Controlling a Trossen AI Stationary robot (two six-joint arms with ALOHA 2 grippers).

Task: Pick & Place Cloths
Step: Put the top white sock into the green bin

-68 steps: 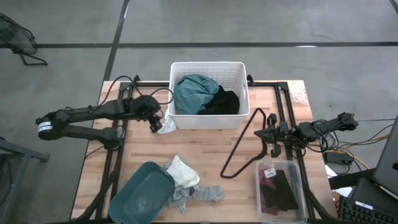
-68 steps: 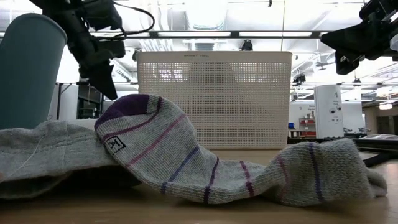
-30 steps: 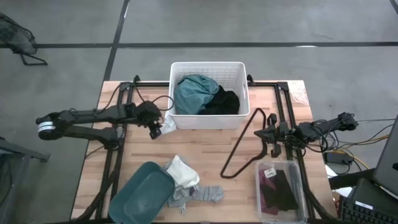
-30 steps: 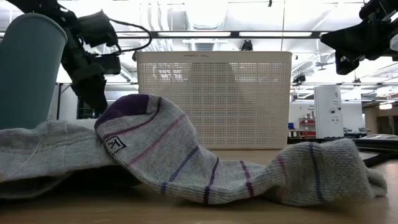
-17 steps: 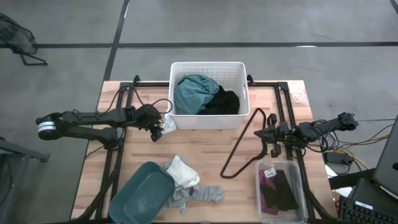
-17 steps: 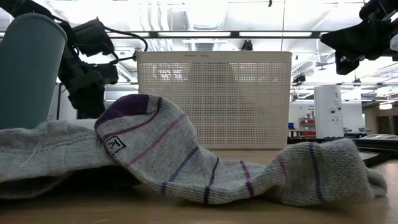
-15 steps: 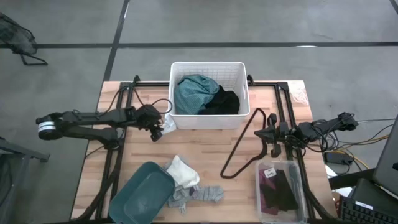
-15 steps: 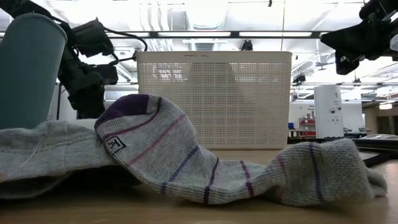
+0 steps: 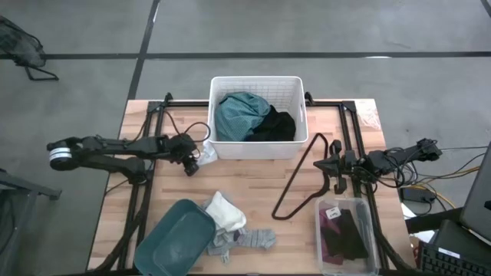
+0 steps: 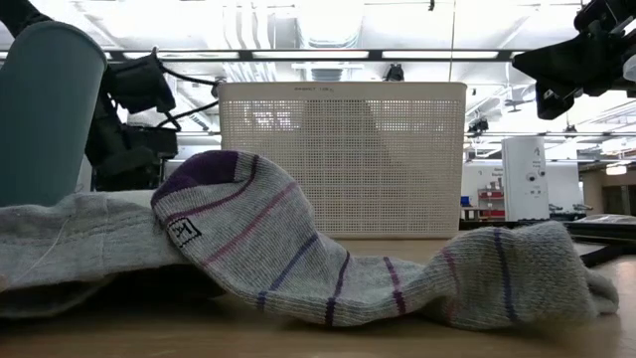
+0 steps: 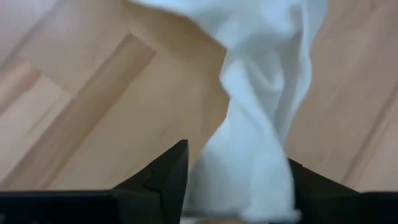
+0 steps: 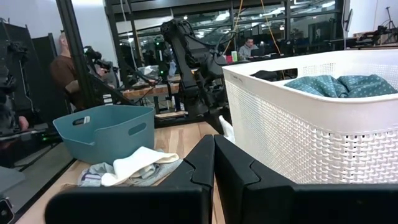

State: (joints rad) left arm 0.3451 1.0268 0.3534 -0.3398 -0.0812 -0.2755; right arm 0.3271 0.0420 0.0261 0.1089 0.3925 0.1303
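Presently my left gripper [image 11: 233,180] straddles the small white fabric cloth [image 11: 261,112] on the wooden table [image 9: 337,165] beside the white slatted plastic basket [image 9: 258,83], fingers apart; a shallow pinch risks slippage.

Inventory of my surface [image 9: 253,172], by count:

- Baskets, white slatted: one [image 9: 257,84]. It holds two cloths: one teal cloth [image 9: 239,115] and one black cloth [image 9: 278,126].
- Bins, teal: one [image 9: 175,234].
- Clear boxes: one [image 9: 347,234], with dark pieces inside that I cannot count.
- Loose cloths: one small white cloth [image 9: 205,150] by the basket's corner; one white cloth [image 9: 223,211] beside the bin; one grey striped sock [image 9: 257,239].
- Pincers, mine: two, my left pincer [image 9: 192,165] and my right pincer [image 9: 331,167].
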